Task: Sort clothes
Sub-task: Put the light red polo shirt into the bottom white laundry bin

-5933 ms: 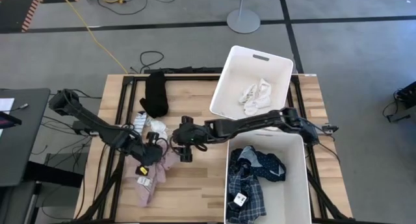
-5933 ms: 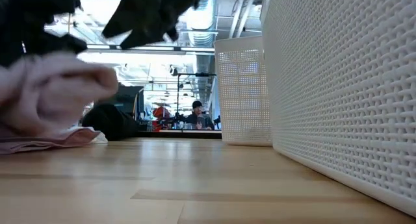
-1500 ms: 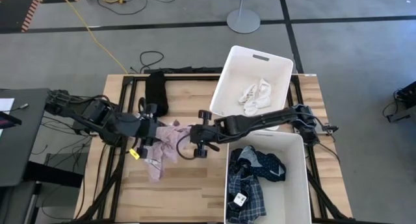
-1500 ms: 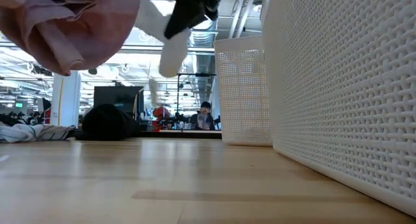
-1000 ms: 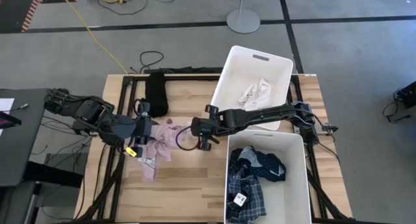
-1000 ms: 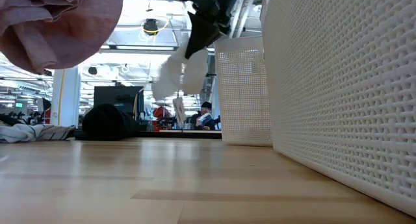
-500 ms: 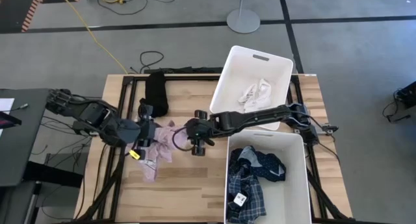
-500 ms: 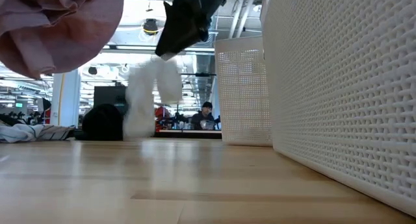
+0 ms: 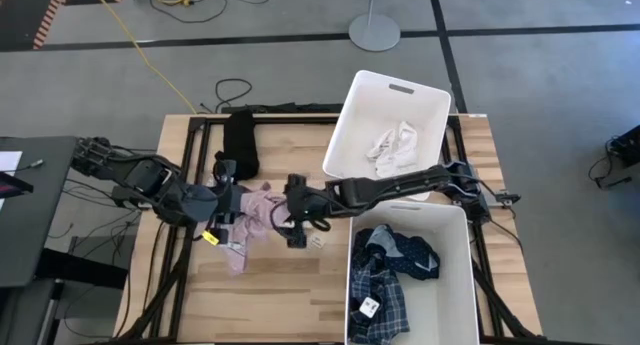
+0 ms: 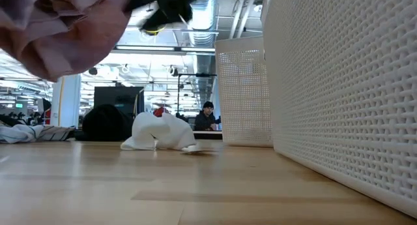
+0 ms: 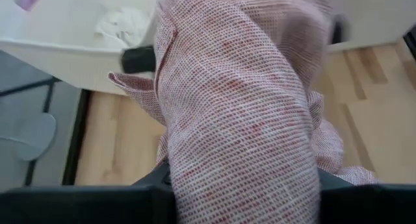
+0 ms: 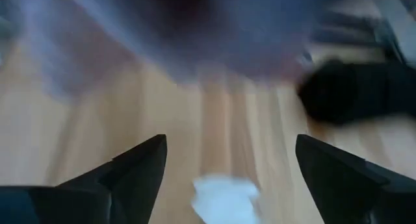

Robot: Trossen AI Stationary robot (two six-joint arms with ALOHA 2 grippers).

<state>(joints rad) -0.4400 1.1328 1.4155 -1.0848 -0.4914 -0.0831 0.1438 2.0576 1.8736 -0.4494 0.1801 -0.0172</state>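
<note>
My left gripper point(image 9: 222, 207) is shut on the pink piece point(image 9: 250, 210), which hangs bunched above the table's left half point(image 10: 58, 23) and fills the left wrist view point(image 11: 240, 107). My right gripper point(image 9: 296, 225) stands open just right of it, its fingers apart point(image 12: 221, 169) with nothing between them. Below it a white sock point(image 10: 159, 132) lies crumpled on the wood point(image 12: 224, 198). A black piece point(image 9: 240, 143) lies at the table's far left. My left gripper holds the pink piece by a bunched part point(image 11: 240, 185) that drapes over the fingers and hides the place of contact. The cloth, in several folds, hangs slack below the gripper. It is lifted clear of the table point(image 10: 52, 68).
Two white bins stand on the right. The far bin point(image 9: 365, 95) holds white socks point(image 9: 392, 145). The near bin point(image 9: 460, 285) holds a blue plaid shirt point(image 9: 380, 295) and a navy dotted piece point(image 9: 410, 253). Bare wood lies in front of the near bin's wall point(image 10: 339, 88).
My right gripper has let go of the white sock, which hung below it, fell and now lies crumpled on the table. The gripper has moved a little toward the left, closer to the pink piece.
</note>
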